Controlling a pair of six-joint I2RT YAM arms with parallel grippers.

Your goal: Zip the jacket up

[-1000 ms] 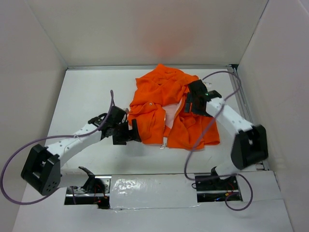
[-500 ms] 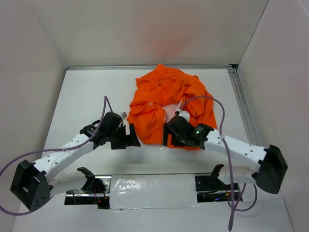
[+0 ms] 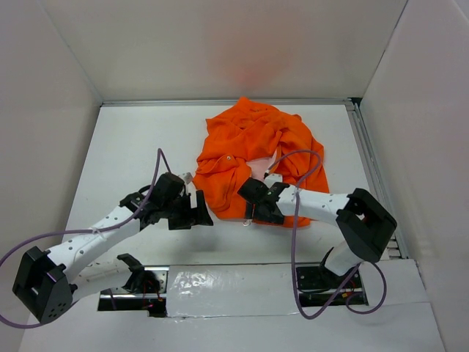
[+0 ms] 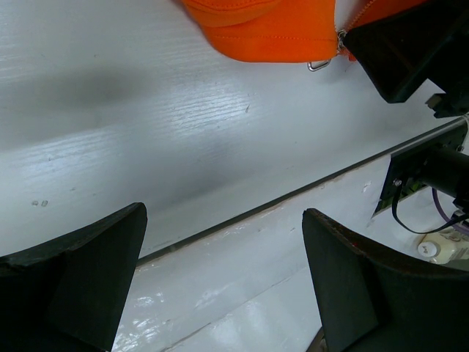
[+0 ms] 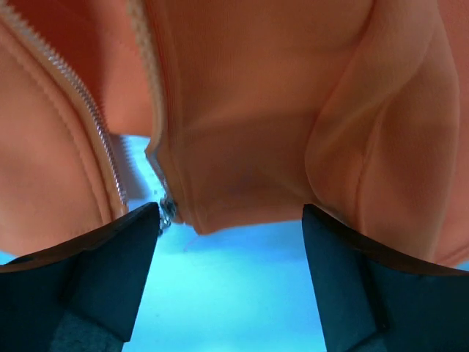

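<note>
White surface (image 3: pixel 124 147) carries the crumpled orange jacket (image 3: pixel 249 143) toward its centre-rear. Left claw (image 3: pixel 196 211) hovers just beside the near hem, jaws wide, holding nothing. Right claw (image 3: pixel 253 211) sits at the hem by the zipper (image 5: pixel 102 154), jaws apart, gripping nothing.

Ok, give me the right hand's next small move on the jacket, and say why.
Probably nudge the right hand sideways to centre the zipper's lower end in its grasp. That hand stands open astride the hem of the jacket, gripping nothing, with the zipper end off to one side; the left hand hovers open over the table.
</note>
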